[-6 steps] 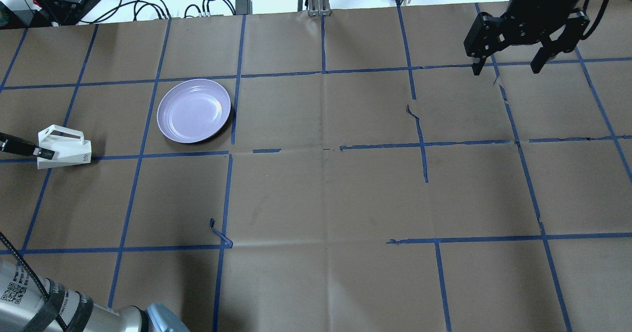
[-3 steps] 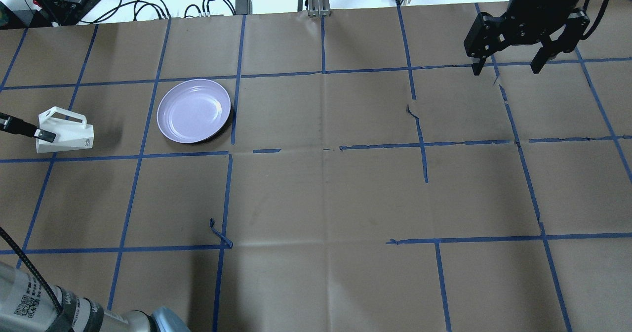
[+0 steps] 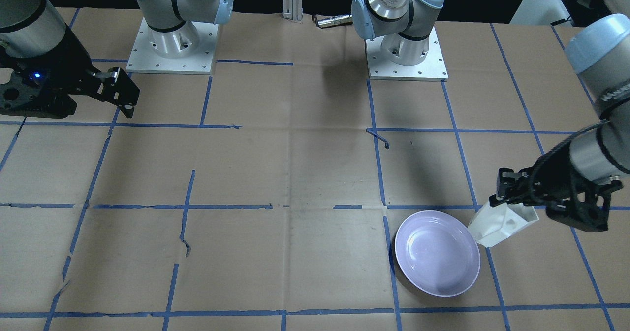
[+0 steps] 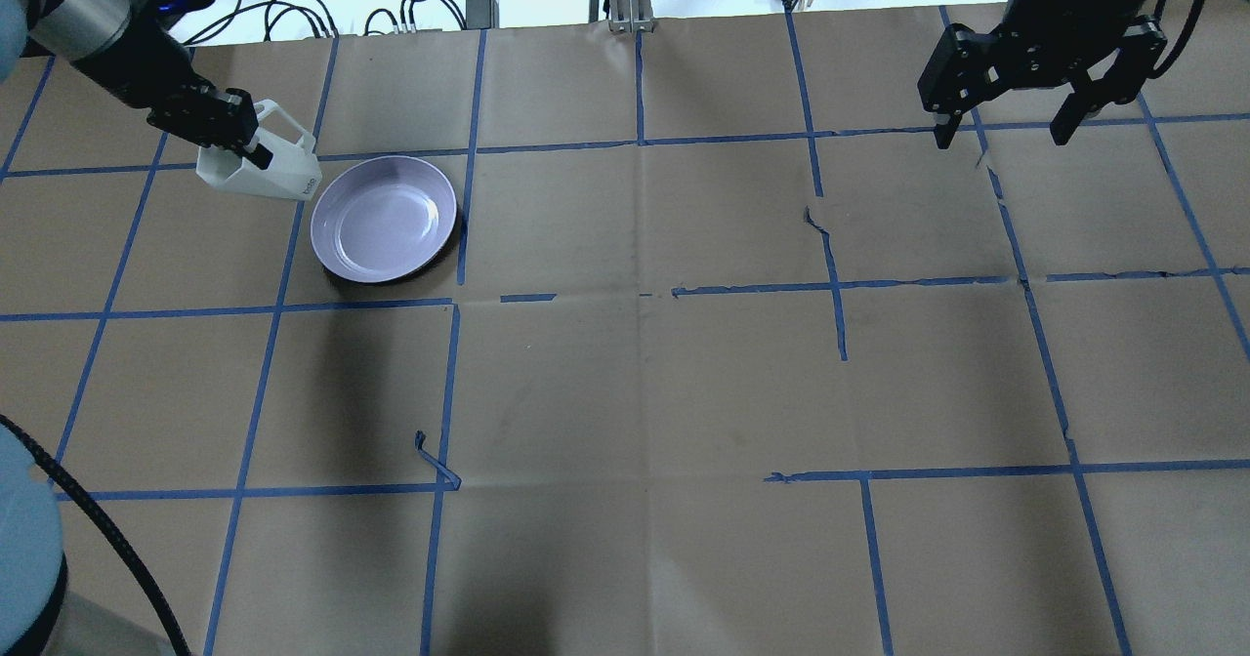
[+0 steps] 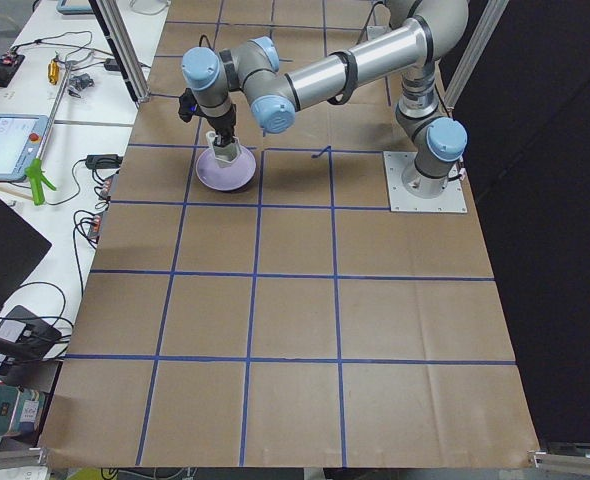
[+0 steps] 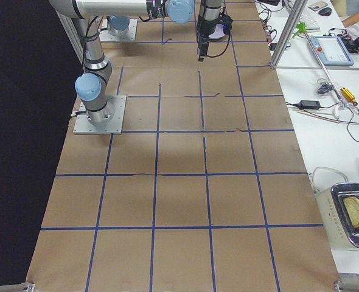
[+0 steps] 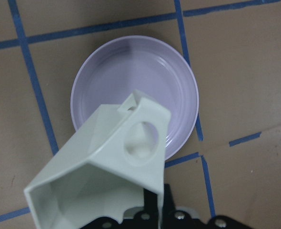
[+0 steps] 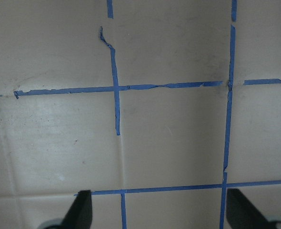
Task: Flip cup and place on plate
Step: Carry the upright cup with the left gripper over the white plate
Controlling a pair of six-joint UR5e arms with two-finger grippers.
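The left gripper (image 4: pixel 244 146) is clamped on the mouth edge of the small white faceted cup with a blocky handle (image 4: pixel 278 176); the cup hangs tilted, narrow base lowest, just beside the rim of the round glossy pale lavender plate (image 4: pixel 384 219), on the robot's left of it; the plate lies on the brown paper-covered desk with blue tape lines (image 4: pixel 635 392); the right gripper (image 4: pixel 1003 131) hangs well apart over the far right of the desk, its fingers spread wide and holding nothing.

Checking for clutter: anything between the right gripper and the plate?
No objects; overhead view shows only taped brown paper between right gripper and plate.
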